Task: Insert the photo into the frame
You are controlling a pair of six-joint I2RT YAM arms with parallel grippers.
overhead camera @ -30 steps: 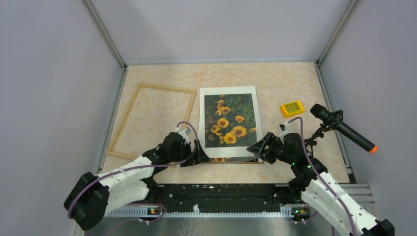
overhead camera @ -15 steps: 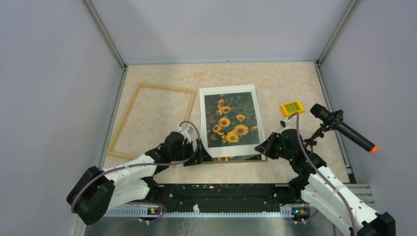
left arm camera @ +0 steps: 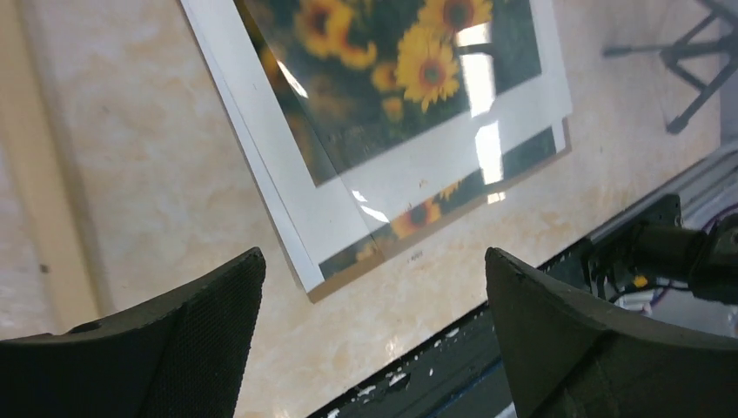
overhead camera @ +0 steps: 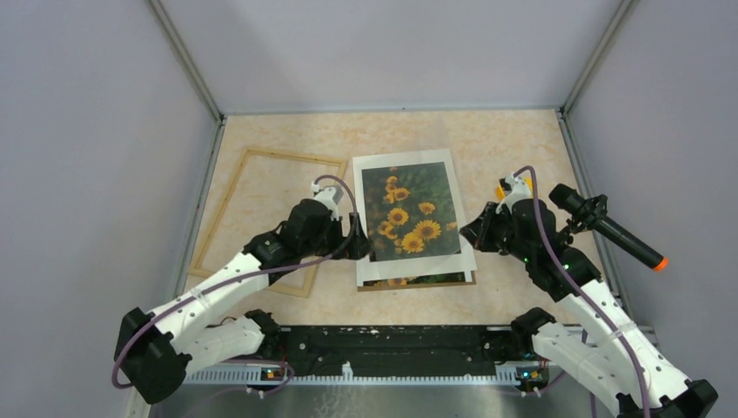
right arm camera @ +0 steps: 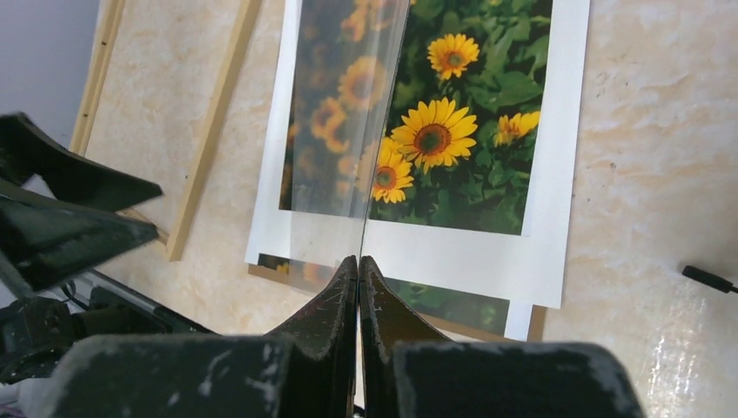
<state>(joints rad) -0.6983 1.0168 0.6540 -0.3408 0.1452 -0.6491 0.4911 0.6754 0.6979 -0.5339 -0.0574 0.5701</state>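
The photo (overhead camera: 409, 218) (right arm camera: 461, 148), sunflowers on dark green, lies at mid-table under a white mat (overhead camera: 405, 161). A brown board (right arm camera: 537, 322) pokes out beneath at the near edge. The light wooden frame (overhead camera: 296, 158) (right arm camera: 213, 131) lies empty on the table to its left. My right gripper (overhead camera: 470, 233) (right arm camera: 358, 261) is shut on the right edge of a thin clear pane (right arm camera: 339, 131), which stands tilted over the photo. My left gripper (overhead camera: 357, 246) (left arm camera: 374, 254) hangs open by the stack's left edge, with nothing between its fingers.
A small yellow-orange block (overhead camera: 503, 190) sits behind my right arm. A black microphone with an orange tip (overhead camera: 609, 231) stands on a tripod at the right. Grey walls close in three sides. A black rail (overhead camera: 392, 340) runs along the near edge.
My right gripper has shut on the clear pane's edge and lifted it away from the near edge. My left gripper, still open, has moved farther up the stack's left side.
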